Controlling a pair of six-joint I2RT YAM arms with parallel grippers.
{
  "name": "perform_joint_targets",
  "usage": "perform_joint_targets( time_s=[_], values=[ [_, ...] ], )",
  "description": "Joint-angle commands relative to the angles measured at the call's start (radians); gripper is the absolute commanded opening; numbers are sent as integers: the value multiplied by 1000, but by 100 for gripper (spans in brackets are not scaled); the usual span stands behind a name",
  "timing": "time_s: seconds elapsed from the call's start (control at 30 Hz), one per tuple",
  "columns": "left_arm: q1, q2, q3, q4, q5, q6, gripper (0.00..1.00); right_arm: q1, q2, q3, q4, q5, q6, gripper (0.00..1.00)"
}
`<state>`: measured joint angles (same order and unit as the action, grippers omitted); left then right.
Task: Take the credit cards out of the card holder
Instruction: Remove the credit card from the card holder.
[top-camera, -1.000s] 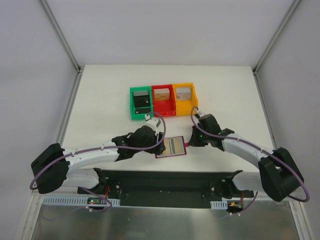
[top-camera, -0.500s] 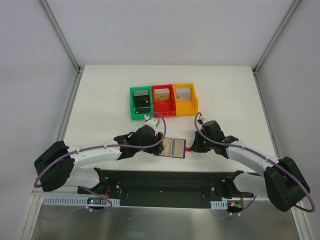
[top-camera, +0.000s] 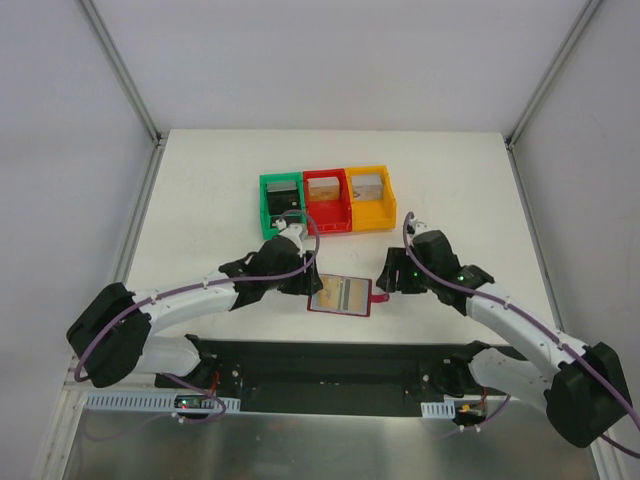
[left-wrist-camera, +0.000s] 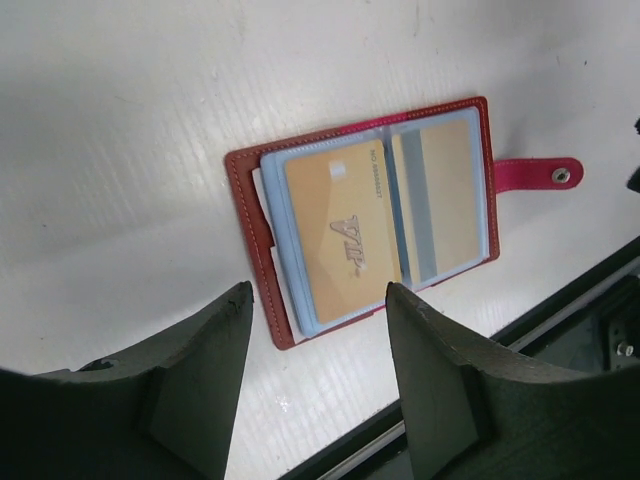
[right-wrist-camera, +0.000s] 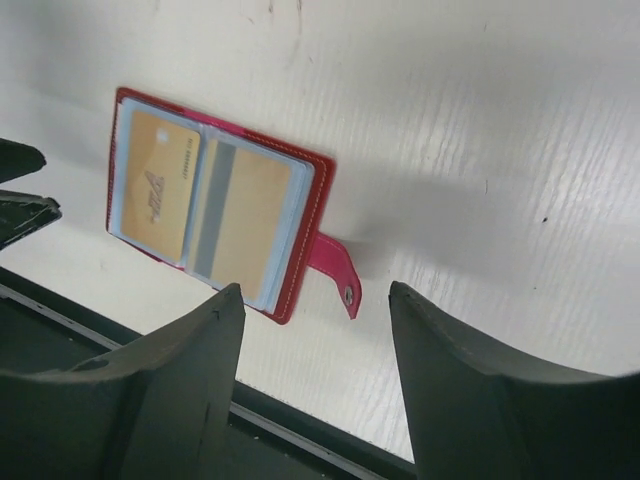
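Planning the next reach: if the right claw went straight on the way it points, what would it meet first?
Probably the snap tab of the card holder, just ahead of the right claw between its spread fingers. Depth is unclear; it might touch the table beside the tab instead.

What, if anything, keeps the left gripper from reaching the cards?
Probably nothing, so yes: the holder lies open and flat, cards showing, and the open left gripper hangs beside it; the right gripper stands apart.
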<state>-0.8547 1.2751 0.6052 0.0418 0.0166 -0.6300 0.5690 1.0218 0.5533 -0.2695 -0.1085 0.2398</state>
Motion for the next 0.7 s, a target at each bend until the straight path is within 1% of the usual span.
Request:
perform_joint_targets(
  time_s=[0.0,0.07,0.13,0.17,0.2,0.23,0.27,0.33,0.37,0.47,0.53,0.57,0.6,0.63,0.67],
  values=[
    [42,-69,-25,52,94,-16,56,8,-31,128,-160,102,-65,65],
    [40,-123,-44,52,59,-23,63,26,-40,160,-206,197,-98,68],
    [40,-178,-61,52,13,-40,74,43,-49,183,-238,282,-118,72],
    [42,-200,-68,52,-3,-59,85,58,-51,192,-246,327,-125,74],
    [43,-218,-76,55,-10,-92,94,75,-51,201,-253,366,-128,76],
    [45,-236,-82,56,-53,-124,99,84,-48,206,-258,400,-125,78],
    [48,-247,-87,53,-72,-157,99,89,-52,208,-252,417,-102,83],
    [66,-257,-93,53,-50,-166,99,85,-87,153,-185,415,-39,99],
    [74,-257,-90,53,-26,-146,99,78,-112,111,-131,405,7,96],
    [82,-249,-91,78,74,-110,99,40,-205,-21,92,287,123,96],
    [82,-235,-96,108,140,-97,98,22,-223,-56,189,158,130,96],
    [82,-224,-94,121,167,-94,95,20,-215,-53,219,73,116,96],
    [82,-212,-97,133,187,-94,91,20,-194,-46,230,14,110,99],
    [82,-200,-105,156,219,-94,88,22,-172,-41,255,-29,119,96],
    [82,-185,-114,186,245,-97,84,22,-132,-35,265,-66,130,90]
  ],
)
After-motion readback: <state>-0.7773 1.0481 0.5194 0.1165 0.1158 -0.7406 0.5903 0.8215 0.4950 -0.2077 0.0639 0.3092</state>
